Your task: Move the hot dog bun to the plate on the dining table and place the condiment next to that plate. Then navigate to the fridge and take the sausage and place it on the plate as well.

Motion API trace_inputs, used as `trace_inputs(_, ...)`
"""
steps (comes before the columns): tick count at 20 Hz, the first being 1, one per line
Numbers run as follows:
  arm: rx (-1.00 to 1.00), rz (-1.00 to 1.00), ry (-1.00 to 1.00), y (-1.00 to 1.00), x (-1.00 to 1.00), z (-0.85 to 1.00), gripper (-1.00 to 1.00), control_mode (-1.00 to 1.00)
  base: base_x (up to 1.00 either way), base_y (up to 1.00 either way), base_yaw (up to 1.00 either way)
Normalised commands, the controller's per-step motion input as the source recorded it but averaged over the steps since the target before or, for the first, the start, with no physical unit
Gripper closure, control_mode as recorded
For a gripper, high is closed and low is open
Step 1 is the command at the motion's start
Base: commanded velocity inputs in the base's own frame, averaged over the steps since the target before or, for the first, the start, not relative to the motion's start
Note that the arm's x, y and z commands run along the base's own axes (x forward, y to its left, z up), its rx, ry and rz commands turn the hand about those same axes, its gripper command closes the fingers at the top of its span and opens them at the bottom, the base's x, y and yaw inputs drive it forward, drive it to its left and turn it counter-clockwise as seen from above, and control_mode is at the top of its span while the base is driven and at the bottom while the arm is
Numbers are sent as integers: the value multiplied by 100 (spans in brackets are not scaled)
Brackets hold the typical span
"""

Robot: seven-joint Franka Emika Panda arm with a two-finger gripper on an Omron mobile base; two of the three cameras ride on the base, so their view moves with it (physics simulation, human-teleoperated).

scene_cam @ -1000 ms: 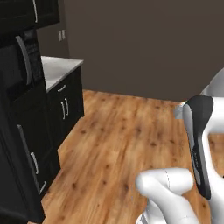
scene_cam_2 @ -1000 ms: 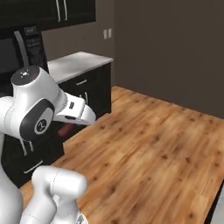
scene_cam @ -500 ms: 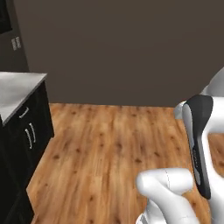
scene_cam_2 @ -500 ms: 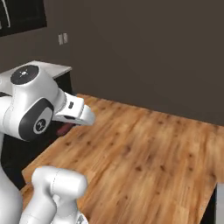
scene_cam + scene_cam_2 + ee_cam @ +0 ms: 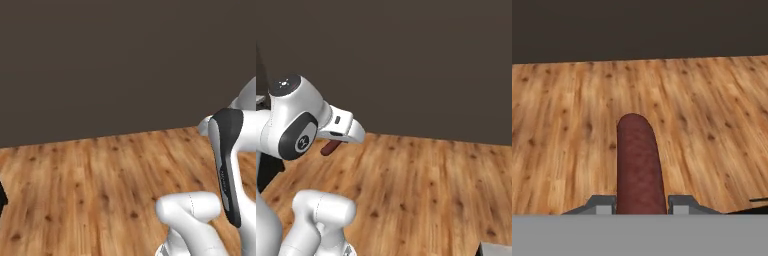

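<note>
The sausage point(image 5: 638, 165) is a dark red rod that sticks out forward between my two fingertips in the hand view, over wooden floor. My gripper point(image 5: 640, 204) is shut on it, one finger on each side of its near end. From the right base view the sausage point(image 5: 331, 147) shows as a short dark red stub under the white hand, held high above the floor. The hot dog bun, the plate, the dining table, the condiment and the fridge are out of view.
Wooden plank floor point(image 5: 95, 195) stretches ahead to a plain dark brown wall point(image 5: 120, 65). A dark cabinet edge point(image 5: 266, 170) shows at the far left of the right base view, and a grey corner point(image 5: 495, 249) at its bottom right.
The base has turned: the black cabinets and counter have slid out of both base views to the left, leaving floor and wall. The gripper has stayed shut on the sausage.
</note>
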Motion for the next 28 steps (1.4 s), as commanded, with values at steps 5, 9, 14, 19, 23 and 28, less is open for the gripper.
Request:
trace_inputs(5, 0, 0, 0, 0, 0, 0, 100, 100, 100, 15, -51)
trace_inputs(9, 0, 0, 0, 0, 0, 0, 100, 100, 100, 16, -56)
trace_inputs(14, 0, 0, 0, 0, 0, 0, 100, 100, 97, 17, -65)
trace_inputs(19, 0, 0, 0, 0, 0, 0, 100, 100, 87, 11, -69)
trace_inputs(23, 0, 0, 0, 0, 0, 0, 100, 100, 84, 9, -70)
trace_inputs(28, 0, 0, 0, 0, 0, 0, 100, 100, 82, 15, -70)
